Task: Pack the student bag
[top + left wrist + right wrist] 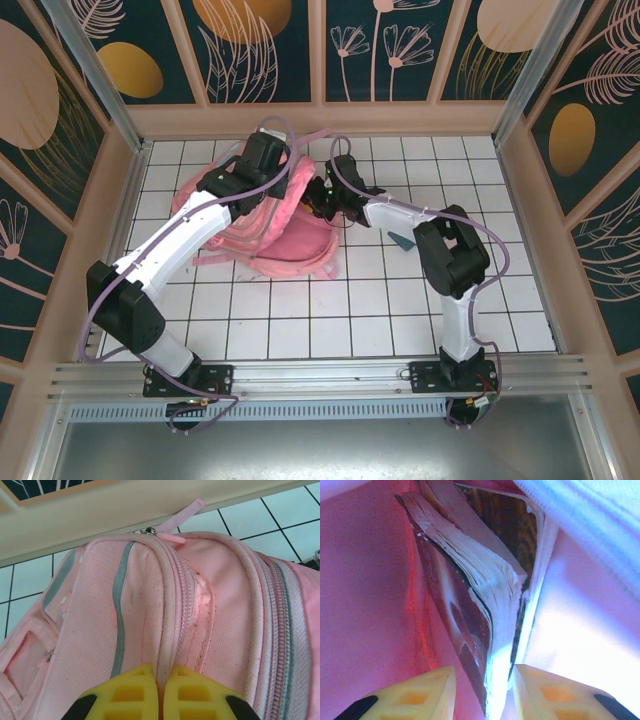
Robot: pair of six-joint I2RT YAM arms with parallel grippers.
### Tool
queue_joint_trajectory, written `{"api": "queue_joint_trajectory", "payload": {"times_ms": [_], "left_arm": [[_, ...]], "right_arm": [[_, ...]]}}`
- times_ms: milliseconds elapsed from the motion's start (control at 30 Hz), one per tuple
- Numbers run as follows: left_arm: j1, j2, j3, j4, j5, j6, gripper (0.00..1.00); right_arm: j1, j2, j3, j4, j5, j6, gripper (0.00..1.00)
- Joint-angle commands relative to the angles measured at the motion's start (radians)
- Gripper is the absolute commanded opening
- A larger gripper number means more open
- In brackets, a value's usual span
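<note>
From above, the table (380,310) is a floor of white tiles with dark grout lines. A ribbed metal rail (330,375) along its near edge carries both arm bases. Pale wooden framing boxes the table in, filled with dark teal panels (260,50) painted with pink flowers and gold discs. The pink backpack (290,235) lies on the far left-centre tiles, with the left arm (200,225) stretched onto its top and the right arm (440,250) reaching into its right side. A small teal scrap (405,241) lies on the tiles just beside the right arm.

At the left wrist, the left gripper (161,672) has its yellow fingers pressed together, pinching a raised seam of the backpack. Behind the backpack run white tiles and the beige wall base (125,515).

At the right wrist, the right gripper (484,680) is inside the backpack, among pink lining (365,605). Its fingers stand narrowly apart on either side of a book (490,580). Whether they press on the book I cannot tell.
</note>
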Motion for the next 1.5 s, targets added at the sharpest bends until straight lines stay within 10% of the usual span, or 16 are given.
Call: {"api": "queue_joint_trajectory", "payload": {"times_ms": [0,467,933,1467], "left_arm": [[-0.005,-0.01,0.026,0.18,0.026,-0.012,0.03],[-0.004,0.052,0.04,0.161,0.133,-0.01,0.03],[-0.006,0.237,0.081,0.207,0.355,-0.056,0.02],[-0.005,0.305,0.1,0.176,0.372,-0.078,0.0]], "right_arm": [[-0.002,-0.01,-0.005,-0.055,0.019,-0.027,0.35],[-0.02,0.166,0.191,0.052,-0.149,-0.076,0.11],[-0.239,-0.374,-0.392,-0.104,0.043,-0.175,0.43],[-0.077,-0.269,-0.092,-0.376,0.284,-0.349,0.51]]}}
